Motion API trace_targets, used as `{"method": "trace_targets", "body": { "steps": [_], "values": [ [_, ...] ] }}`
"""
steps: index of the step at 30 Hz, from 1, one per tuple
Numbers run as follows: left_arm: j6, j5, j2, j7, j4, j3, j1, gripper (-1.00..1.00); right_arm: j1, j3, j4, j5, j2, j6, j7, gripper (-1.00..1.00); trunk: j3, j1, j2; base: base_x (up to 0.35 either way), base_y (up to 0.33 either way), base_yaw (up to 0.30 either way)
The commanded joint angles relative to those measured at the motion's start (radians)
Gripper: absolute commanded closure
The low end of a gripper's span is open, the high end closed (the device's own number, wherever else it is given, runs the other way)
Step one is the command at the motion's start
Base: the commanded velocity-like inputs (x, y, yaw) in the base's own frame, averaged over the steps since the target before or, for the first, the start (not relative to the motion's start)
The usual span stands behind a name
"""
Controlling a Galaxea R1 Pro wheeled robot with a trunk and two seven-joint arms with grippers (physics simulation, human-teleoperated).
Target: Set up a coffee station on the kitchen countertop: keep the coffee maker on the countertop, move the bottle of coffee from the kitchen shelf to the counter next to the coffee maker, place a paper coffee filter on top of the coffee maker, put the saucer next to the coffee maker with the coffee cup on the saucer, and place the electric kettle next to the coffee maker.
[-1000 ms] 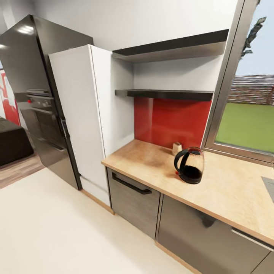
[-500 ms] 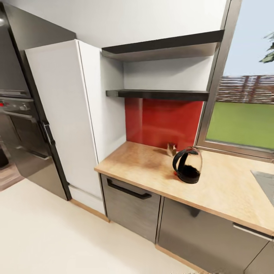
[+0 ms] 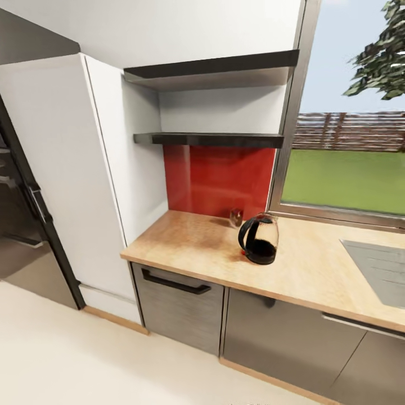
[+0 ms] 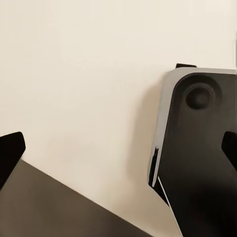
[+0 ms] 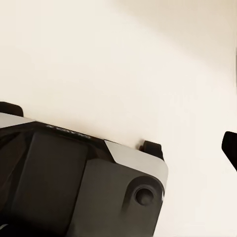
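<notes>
A home kitchen. The counter (image 3: 214, 247) sits over grey cabinets (image 3: 180, 306), with a kettle (image 3: 259, 239) on it. Behind the kettle are a red splashback (image 3: 219, 180), wall shelves (image 3: 208, 138) and a garden window (image 3: 349, 163).

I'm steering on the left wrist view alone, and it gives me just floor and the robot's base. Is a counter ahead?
Observer: Yes. The head view shows a counter ahead, with a kettle standing on it.
Operator: Anything near the kettle?
Observer: A small jar-like thing stands just behind it, by the red backsplash.
Operator: What's further right?
Observer: A sink is set in the counter, below a window.
</notes>
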State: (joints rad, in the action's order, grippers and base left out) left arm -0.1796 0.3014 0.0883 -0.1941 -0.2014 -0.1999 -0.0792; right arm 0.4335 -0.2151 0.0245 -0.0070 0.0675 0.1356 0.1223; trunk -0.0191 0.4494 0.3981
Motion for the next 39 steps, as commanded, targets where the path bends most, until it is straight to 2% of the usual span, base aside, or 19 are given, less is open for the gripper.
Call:
{"method": "trace_targets", "body": {
  "steps": [1,23,31,39],
  "values": [
    [-0.001,0.008,0.001,-0.005,-0.003,-0.009,-0.001,-1.00,0.001,-0.006,0.002,-0.001,0.000,0.006,0.002,-1.00,-0.002,0.001,0.002,0.000,0.001,-0.265],
    [-0.001,0.008,0.001,-0.005,-0.001,-0.008,-0.001,-1.00,0.001,-0.006,0.002,-0.001,0.000,0.006,0.003,-1.00,-0.002,0.001,0.002,0.000,0.001,-0.265],
    [-0.001,0.008,0.001,-0.005,-0.001,-0.008,-0.001,-1.00,0.001,-0.006,0.002,-0.001,0.000,0.006,0.003,-1.00,-0.002,0.001,0.002,0.000,0.200,-0.265],
    [-0.001,0.008,0.001,-0.005,-0.001,-0.008,-0.001,-1.00,0.001,-0.006,0.002,-0.001,0.000,0.006,0.003,-1.00,-0.002,0.001,0.002,0.000,0.034,-0.265]
  ]
}}
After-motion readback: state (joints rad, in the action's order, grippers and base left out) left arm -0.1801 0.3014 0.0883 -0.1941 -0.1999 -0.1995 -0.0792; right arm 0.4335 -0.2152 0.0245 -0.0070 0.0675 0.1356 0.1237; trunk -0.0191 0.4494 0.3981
